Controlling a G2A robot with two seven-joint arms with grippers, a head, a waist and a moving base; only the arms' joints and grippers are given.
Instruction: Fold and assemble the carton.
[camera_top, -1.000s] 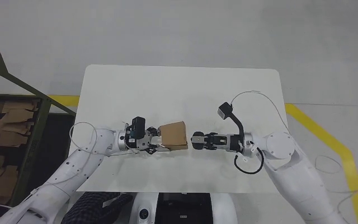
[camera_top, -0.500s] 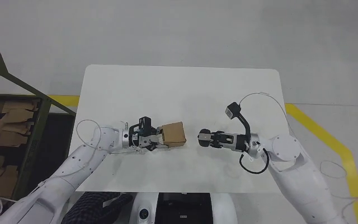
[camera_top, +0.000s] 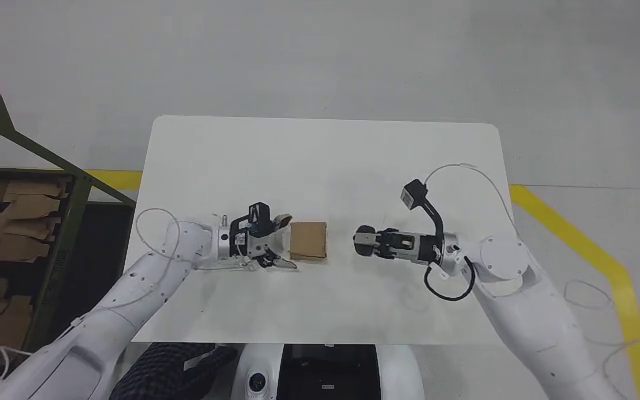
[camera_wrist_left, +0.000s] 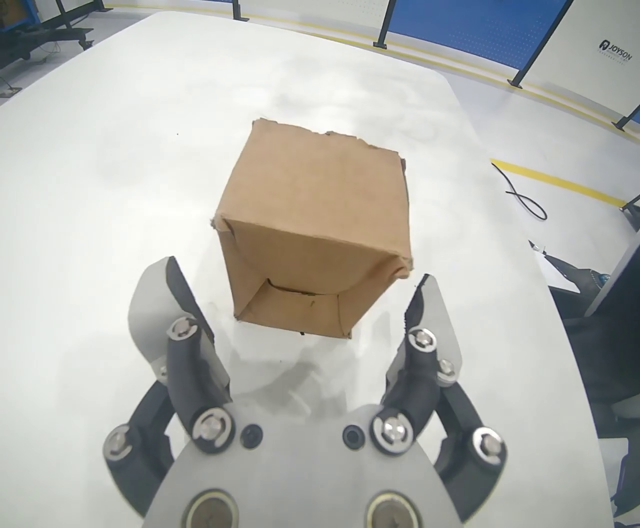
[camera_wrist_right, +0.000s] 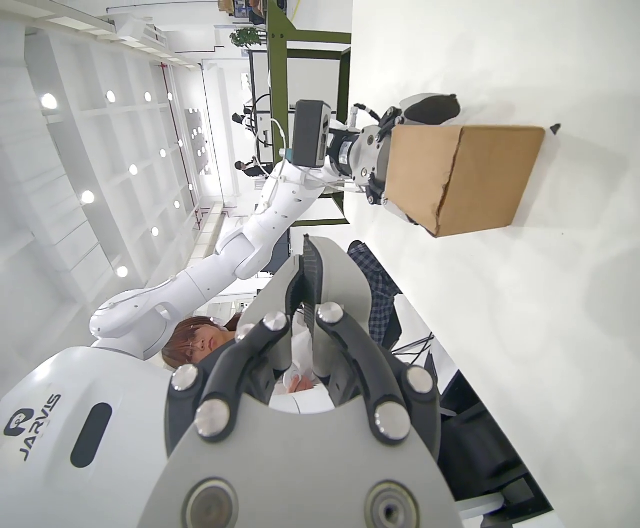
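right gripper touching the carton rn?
Apart. The top view shows a strip of bare table between the shut right gripper and the carton.

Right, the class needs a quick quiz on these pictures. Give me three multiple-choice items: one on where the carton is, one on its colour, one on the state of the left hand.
1. Where is the carton?
A. On the table, between the left hand and the right hand
B. Lifted clear above the table
C. On the floor

2. What colour is the carton?
A. White
B. Brown
C. Blue

3. How is the left hand?
A. Shut on the carton
B. Open
C. Shut and empty

Key:
1. A: the top view shows it resting on the table with one hand at either side.
2. B: it is plain brown card in both wrist views.
3. B: the left wrist view shows its fingers spread wide.
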